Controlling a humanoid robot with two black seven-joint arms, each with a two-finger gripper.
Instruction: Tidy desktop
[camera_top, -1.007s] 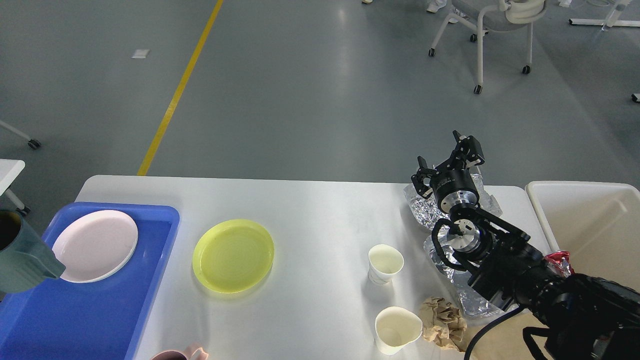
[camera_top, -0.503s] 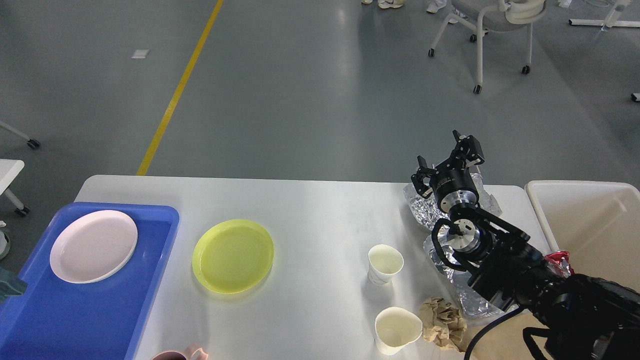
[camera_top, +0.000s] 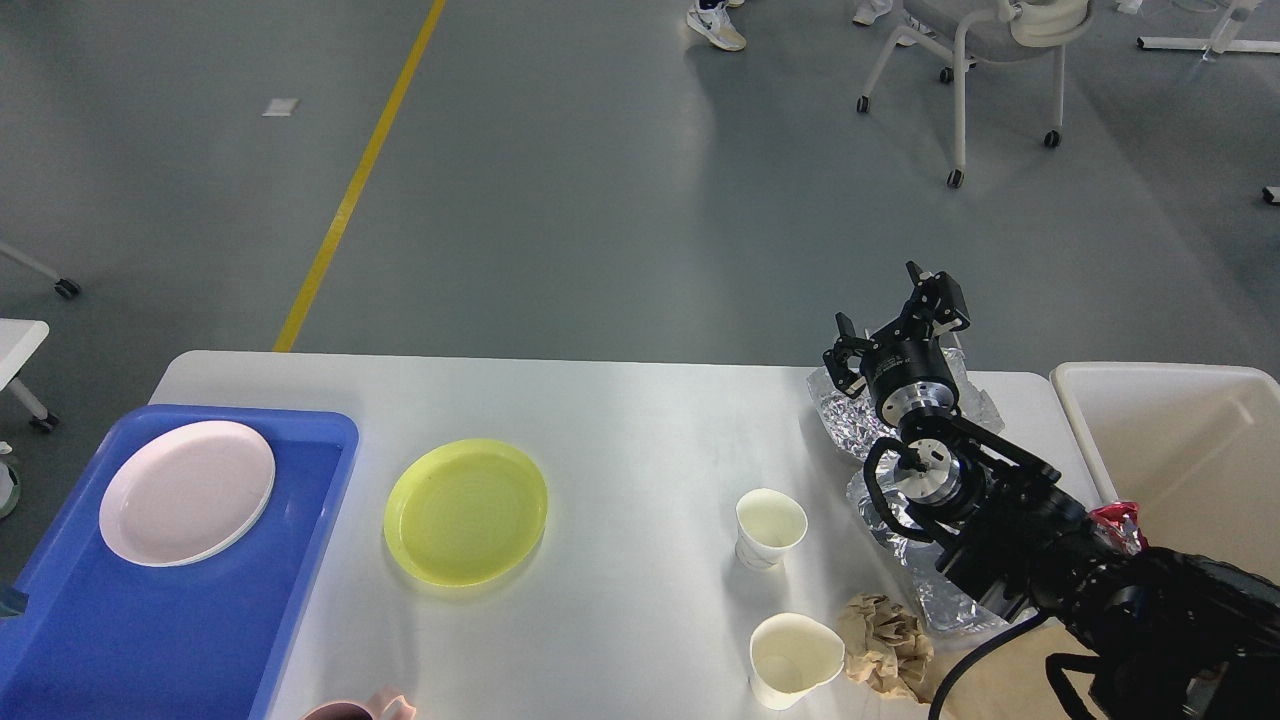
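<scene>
Overhead, head view: grey floor with a yellow line (camera_top: 350, 200), a wheeled chair (camera_top: 975, 60) at far right. White glossy bench (camera_top: 620, 450) with rounded corners fills the lower frame. On it: blue tray (camera_top: 160, 610) holding a pale plate (camera_top: 187, 492), a yellow plate (camera_top: 466, 511), two paper cups (camera_top: 768, 527), crumpled foil (camera_top: 860, 420). Right end effector (camera_top: 898, 320) hangs over the foil, fingers apart, empty. Left end effector out of frame.
</scene>
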